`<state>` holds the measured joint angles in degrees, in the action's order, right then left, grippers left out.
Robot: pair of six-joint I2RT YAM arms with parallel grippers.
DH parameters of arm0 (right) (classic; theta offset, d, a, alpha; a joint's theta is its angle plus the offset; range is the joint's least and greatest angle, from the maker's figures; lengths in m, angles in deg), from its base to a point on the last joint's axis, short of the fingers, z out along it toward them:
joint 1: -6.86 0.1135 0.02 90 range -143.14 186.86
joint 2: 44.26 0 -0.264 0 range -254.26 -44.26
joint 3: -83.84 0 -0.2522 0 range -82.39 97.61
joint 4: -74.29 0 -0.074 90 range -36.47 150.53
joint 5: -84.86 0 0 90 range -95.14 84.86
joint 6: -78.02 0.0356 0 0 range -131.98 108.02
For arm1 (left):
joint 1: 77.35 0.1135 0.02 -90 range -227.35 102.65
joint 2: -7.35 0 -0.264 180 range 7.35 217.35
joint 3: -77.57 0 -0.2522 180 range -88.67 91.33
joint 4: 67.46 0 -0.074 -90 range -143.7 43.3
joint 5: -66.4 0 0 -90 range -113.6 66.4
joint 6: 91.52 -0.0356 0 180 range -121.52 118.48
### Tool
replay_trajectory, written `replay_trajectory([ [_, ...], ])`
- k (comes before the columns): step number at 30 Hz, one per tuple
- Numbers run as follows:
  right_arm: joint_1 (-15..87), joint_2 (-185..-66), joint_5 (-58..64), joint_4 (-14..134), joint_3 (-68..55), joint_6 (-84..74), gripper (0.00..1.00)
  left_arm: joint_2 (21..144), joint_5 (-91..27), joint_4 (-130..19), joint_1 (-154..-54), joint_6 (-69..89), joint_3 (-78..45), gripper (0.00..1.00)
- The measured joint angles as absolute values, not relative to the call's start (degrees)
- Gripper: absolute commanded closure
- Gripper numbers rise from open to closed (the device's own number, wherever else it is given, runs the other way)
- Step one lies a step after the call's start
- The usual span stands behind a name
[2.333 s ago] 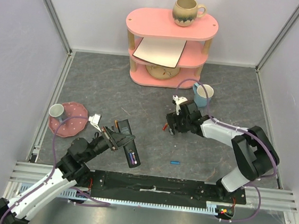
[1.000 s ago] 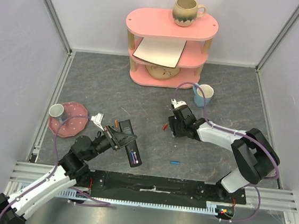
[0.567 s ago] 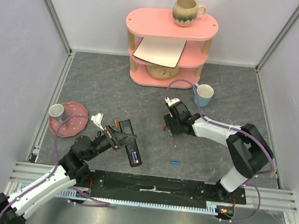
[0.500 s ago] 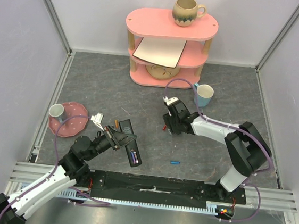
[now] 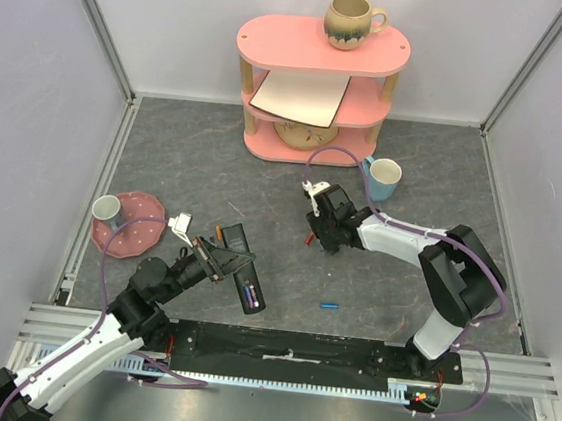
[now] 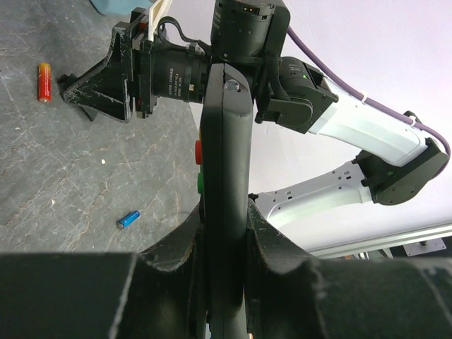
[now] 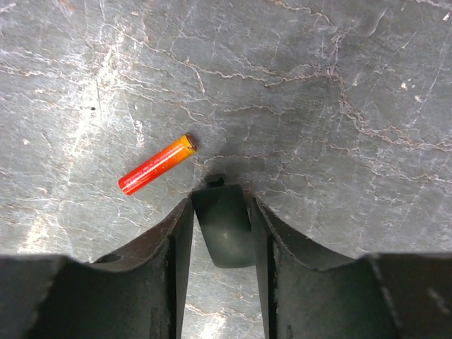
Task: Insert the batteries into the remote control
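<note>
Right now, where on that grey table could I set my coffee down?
Bare patches: back-left, between the pink shelf and the pink plate; back-right, behind the blue mug. Crowded: the middle, around the remote control and the orange battery.

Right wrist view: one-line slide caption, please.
Right gripper over the grey table, small dark piece between its fingers, red-orange battery lying free beside them.

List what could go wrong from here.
The red battery lies left of the right pincer, outside its gap; closing now may miss it or roll it away. Much of the remote sticks out past the left pincer; pressing a cell in there could lever it loose.
</note>
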<state>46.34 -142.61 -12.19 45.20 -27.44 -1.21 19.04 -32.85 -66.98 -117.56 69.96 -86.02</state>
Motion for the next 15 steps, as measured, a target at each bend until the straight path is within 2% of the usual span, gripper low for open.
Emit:
replay_trajectory([
  [5, 46.2, -142.6, -10.7, 45.8, -27.9, 2.3, 0.69, 18.9, -32.8, -67.0, -117.6, 70.0, -86.0, 0.98],
  [7, 46.1, -142.4, -10.7, 46.5, -28.4, 4.3, 0.71, 18.9, -32.8, -67.0, -117.6, 70.0, -86.0, 0.98],
  [9, 46.0, -142.1, -10.9, 47.4, -29.0, 6.3, 0.68, 19.0, -32.7, -67.0, -117.6, 70.0, -86.0, 0.98],
  [10, 46.0, -141.9, -11.0, 47.9, -29.4, 7.2, 0.65, 19.1, -32.7, -67.1, -117.6, 70.0, -86.0, 0.98],
  [11, 46.0, -141.7, -11.1, 48.3, -29.7, 8.0, 0.58, 19.4, -32.8, -67.1, -117.6, 70.0, -86.0, 0.98],
  [15, 46.0, -141.7, -11.2, 48.5, -29.8, 9.5, 0.49, 20.2, -32.8, -67.1, -117.6, 70.0, -86.0, 0.98],
])
